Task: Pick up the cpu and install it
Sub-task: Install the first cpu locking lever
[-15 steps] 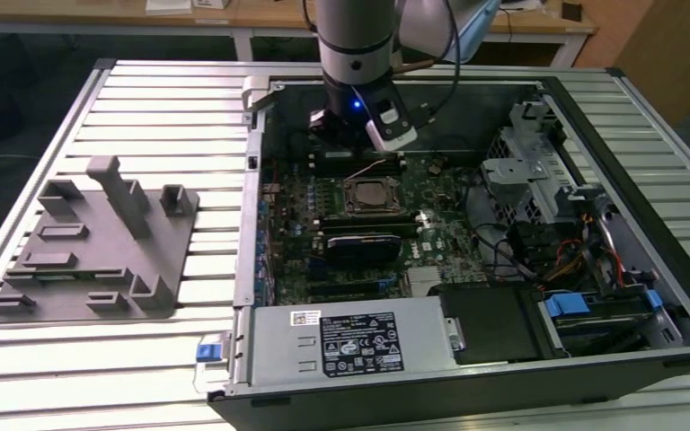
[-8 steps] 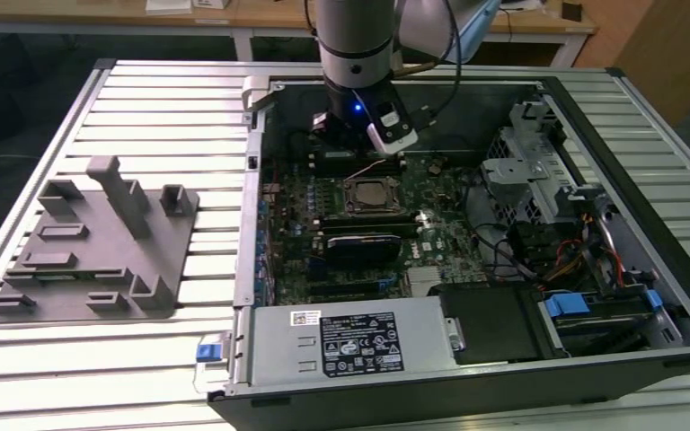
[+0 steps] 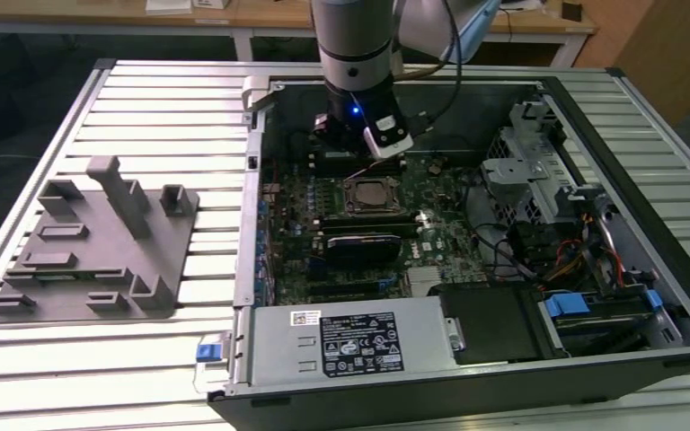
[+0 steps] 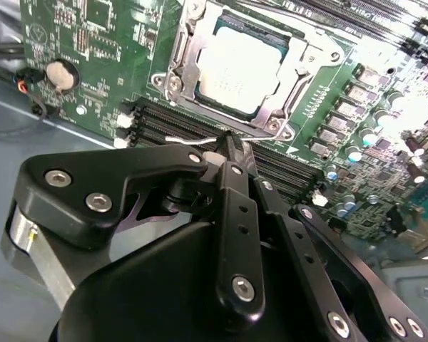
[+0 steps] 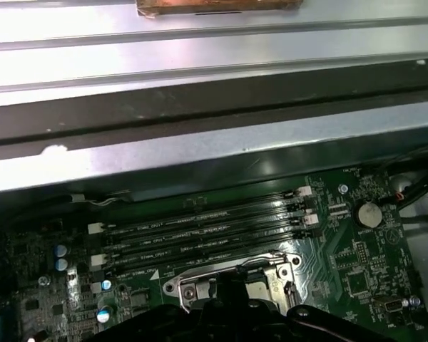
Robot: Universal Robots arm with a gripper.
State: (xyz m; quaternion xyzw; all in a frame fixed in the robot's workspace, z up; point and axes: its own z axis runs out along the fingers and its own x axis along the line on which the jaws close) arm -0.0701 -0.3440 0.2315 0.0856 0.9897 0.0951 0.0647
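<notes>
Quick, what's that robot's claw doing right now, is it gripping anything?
End effector: shut, holding nothing; the cpu sits in its socket beyond the tips.

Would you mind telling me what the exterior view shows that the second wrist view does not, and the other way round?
Exterior view alone: the whole open computer case on the slatted table, the grey plastic fixture toward the exterior view's left, the power supply and the arm reaching into the case.

Second wrist view alone: the gripper close up, its fingers together and holding nothing, the coin cell battery, and the socket's screws.

Both: the motherboard, the memory slots, and the cpu seated in its socket frame.
</notes>
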